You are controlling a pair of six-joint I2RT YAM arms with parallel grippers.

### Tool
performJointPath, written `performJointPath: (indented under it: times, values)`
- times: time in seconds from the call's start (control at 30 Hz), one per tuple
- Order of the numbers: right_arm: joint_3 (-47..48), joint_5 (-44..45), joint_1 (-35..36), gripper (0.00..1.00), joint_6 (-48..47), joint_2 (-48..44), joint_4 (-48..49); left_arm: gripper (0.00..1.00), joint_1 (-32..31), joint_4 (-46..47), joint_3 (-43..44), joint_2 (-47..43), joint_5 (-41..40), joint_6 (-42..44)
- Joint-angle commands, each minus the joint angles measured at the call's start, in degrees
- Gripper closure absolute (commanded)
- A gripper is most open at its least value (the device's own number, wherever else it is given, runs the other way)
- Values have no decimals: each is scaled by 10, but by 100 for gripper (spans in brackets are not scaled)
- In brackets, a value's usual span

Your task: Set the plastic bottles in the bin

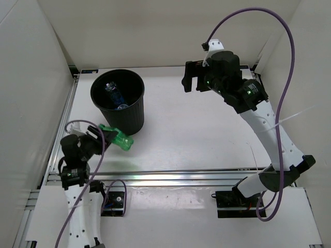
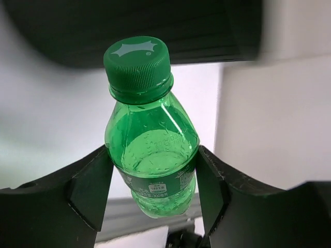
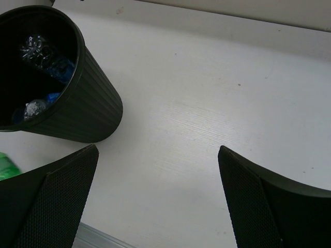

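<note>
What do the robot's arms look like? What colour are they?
The left arm and right arm are white tubes with chunky black joints. A purple cable loops along each. The right arm's fingers are flat, black, with a dotted mesh texture.

Grips green bottle [image 1: 122, 138] in left gripper [image 1: 107, 132], tilted, raised just beside bin [image 1: 135, 114]. Shows clear bottles [image 1: 115, 94] with blue labels inside upright bin at far left of table [image 1: 196, 134]. Holds right gripper [image 1: 193, 80] raised at far right, fingers apart, well apart from bin.
</note>
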Motion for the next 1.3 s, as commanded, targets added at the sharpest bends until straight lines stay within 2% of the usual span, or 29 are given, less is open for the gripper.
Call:
performJointPath:
  times: [0.0,0.1,0.17,0.2,0.37,0.43,0.5,0.53,0.57,0.63,0.67,0.7,0.73,0.8,0.83,0.9,0.93,1.0,1.07,1.13,1.27]
  values:
    - [39,19,16,0,1,19,10,32,7,-106,143,8,-7,64]
    - [48,34,32,0,-5,24,10,32,7,-106,269,59,-13,101]
    - [53,40,47,0,-6,30,10,35,-2,-67,334,134,-44,118]
    - [53,45,47,0,-12,30,10,35,-9,-58,403,160,-63,129]
    - [53,61,53,0,-12,30,10,35,-34,-27,549,344,-119,160]
    - [58,66,53,0,-12,30,10,29,-39,-26,629,396,-128,166]
    - [58,77,53,0,-12,30,10,15,-51,-26,673,467,-128,185]
    - [58,92,53,0,-12,35,10,0,-51,-57,713,496,-129,185]
    - [58,102,53,0,-12,35,10,0,-51,-72,725,497,-142,185]
    - [58,127,53,0,-12,35,10,0,-62,-77,695,474,-189,192]
    - [68,177,53,0,-1,35,-5,0,-68,-77,670,428,-213,207]
    - [81,190,48,0,14,44,-23,0,-87,-77,641,402,-236,219]
    - [99,190,43,0,46,64,-78,0,-98,-77,572,374,-291,230]
    - [124,177,29,0,74,72,-125,0,-112,-77,496,274,-342,243]
    - [124,162,28,0,95,72,-151,0,-112,-77,426,241,-401,243]
    - [84,150,28,0,110,53,-157,0,-112,-77,362,150,-468,256]
    - [71,150,23,0,117,45,-157,0,-112,-77,334,125,-537,262]
    - [51,144,23,0,129,33,-157,0,-112,-77,263,75,-600,268]
    - [44,144,23,0,124,27,-157,0,-112,-77,220,68,-678,268]
    - [44,156,23,0,106,27,-157,0,-112,-77,205,74,-721,273]
    - [57,178,23,0,83,27,-152,0,-112,-77,197,97,-753,241]
